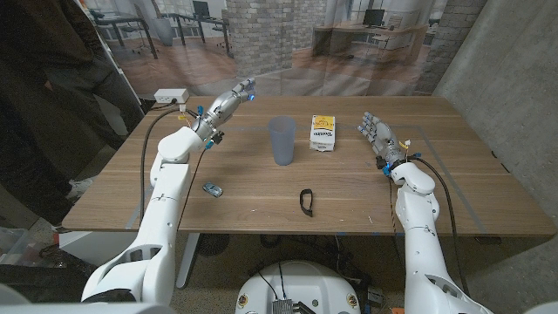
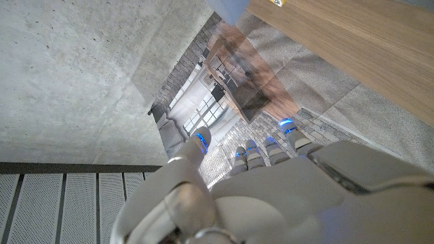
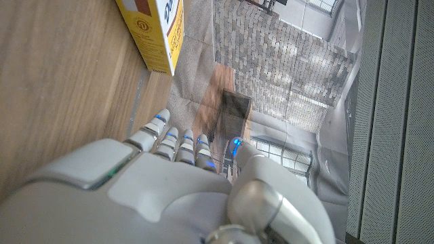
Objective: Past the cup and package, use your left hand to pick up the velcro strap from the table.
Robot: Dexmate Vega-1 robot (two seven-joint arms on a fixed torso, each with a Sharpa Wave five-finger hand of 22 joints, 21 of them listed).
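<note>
A: Nearest item first. What lies by the front edge?

B: The velcro strap (image 1: 306, 201), on the table (image 1: 453, 201), near the front edge, a little right of centre. Black, thin, bent into a small narrow loop. Nothing touches it.

A: Long axis?

B: Runs roughly front to back, tilted slightly. One end points toward the robot, the other toward the cup. Too small to tell which end is the free tab.

A: Anything else at that depth?

B: A small bluish-grey object (image 1: 211, 188) to the left of the strap, well apart from it, beside the left arm. Cannot tell what it is.

A: Further in?

B: The cup (image 1: 282, 140), translucent blue-grey, upright, mid-table. Just beside it on the right, apart from it, the package (image 1: 323, 133), white with a yellow band, lying on the table. The right wrist view shows its yellow and white side (image 3: 157, 32) on the wood.

A: The hands?

B: Right hand (image 1: 377, 137) is right of the package, fingers extended toward the far edge and apart, grasping nothing. Left hand (image 1: 221, 108) is raised above the table's far left part, left of the cup, fingers stretched out toward the far edge, released, nothing in it. Well apart from the strap.

A: Farthest?

B: A white box (image 1: 171, 95) with cables at the far left corner.
</note>
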